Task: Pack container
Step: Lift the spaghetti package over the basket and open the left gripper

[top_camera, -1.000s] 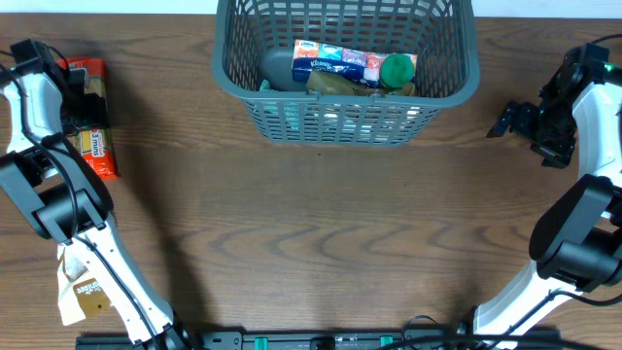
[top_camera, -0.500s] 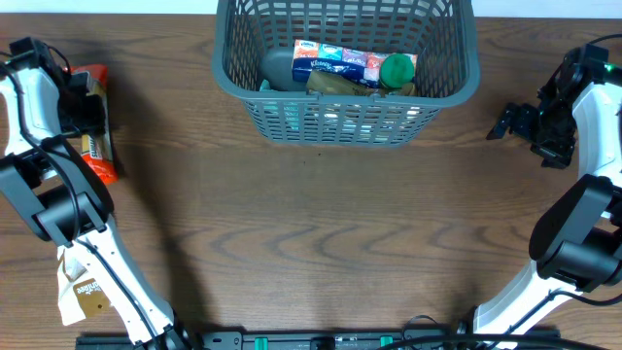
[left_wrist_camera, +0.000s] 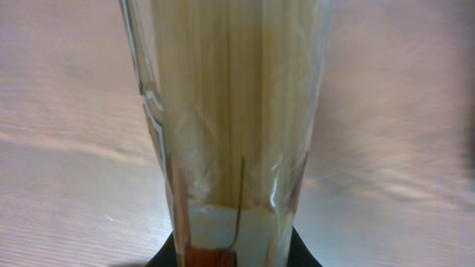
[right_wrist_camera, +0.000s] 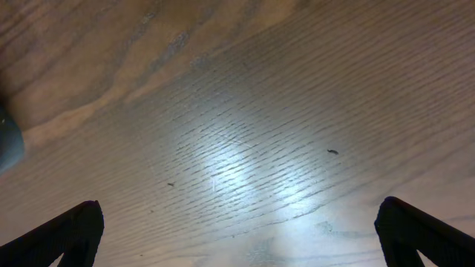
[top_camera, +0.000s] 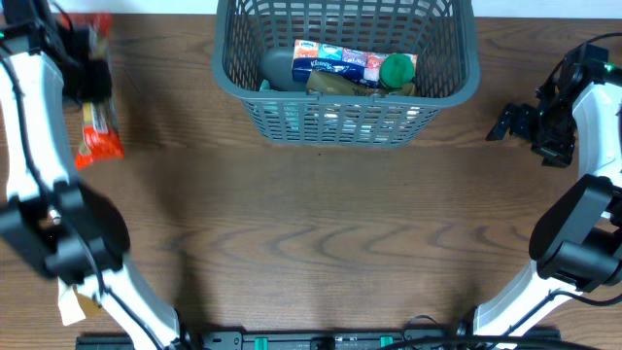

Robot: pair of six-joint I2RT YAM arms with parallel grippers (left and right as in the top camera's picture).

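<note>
Our left pincer (top_camera: 86, 73) has just lifted the noodle packet (top_camera: 97, 136) off the tabletop (top_camera: 311, 224), pinching its middle. It can go next into the container (top_camera: 345, 124), at the far middle. Our right pincer (top_camera: 515, 122) is spread, holding nothing

White arm links (top_camera: 598, 126), black joints (top_camera: 578, 238); black jaws

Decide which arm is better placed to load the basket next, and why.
Left. The left fingers grip the spaghetti packet. The right fingers are open and empty, over bare table.
</note>
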